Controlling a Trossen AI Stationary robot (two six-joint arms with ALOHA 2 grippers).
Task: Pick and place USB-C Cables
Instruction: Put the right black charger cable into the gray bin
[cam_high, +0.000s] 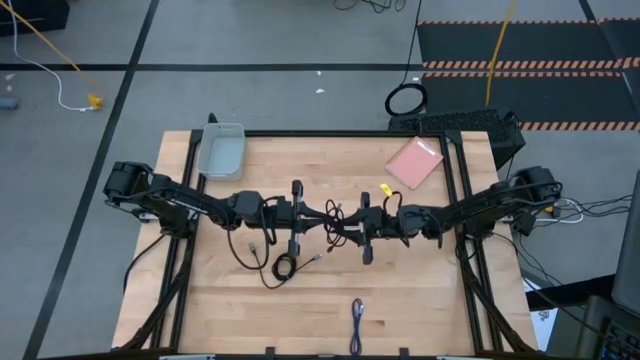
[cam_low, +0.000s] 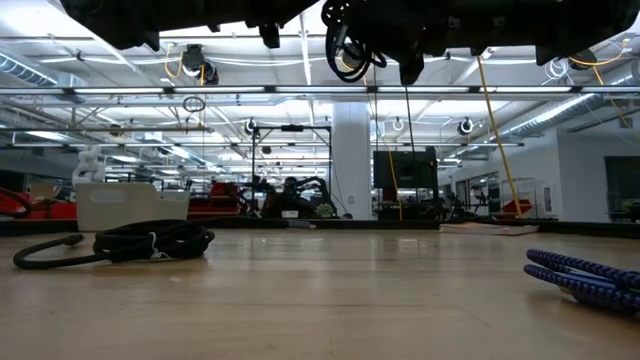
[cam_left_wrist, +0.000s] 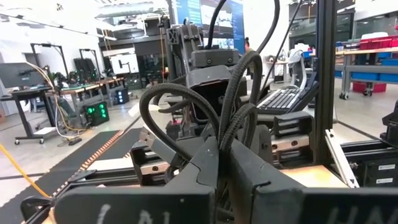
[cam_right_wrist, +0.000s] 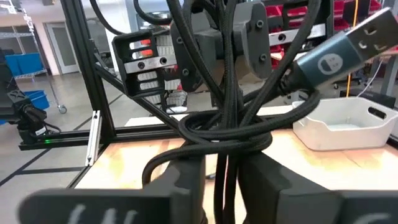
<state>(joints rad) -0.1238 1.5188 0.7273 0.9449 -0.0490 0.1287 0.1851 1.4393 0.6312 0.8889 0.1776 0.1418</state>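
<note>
Above the table's middle, the left gripper (cam_high: 297, 213) and right gripper (cam_high: 365, 224) face each other, the left seemingly clamped on one black cable (cam_high: 335, 220) strung between them, the right opening around it; one should let go before the move to the grey bin (cam_high: 221, 152). On the wooden table (cam_high: 430, 290) lie another black cable (cam_high: 283, 266) and a blue cable (cam_high: 357, 322), with a large workshop behind.
</note>
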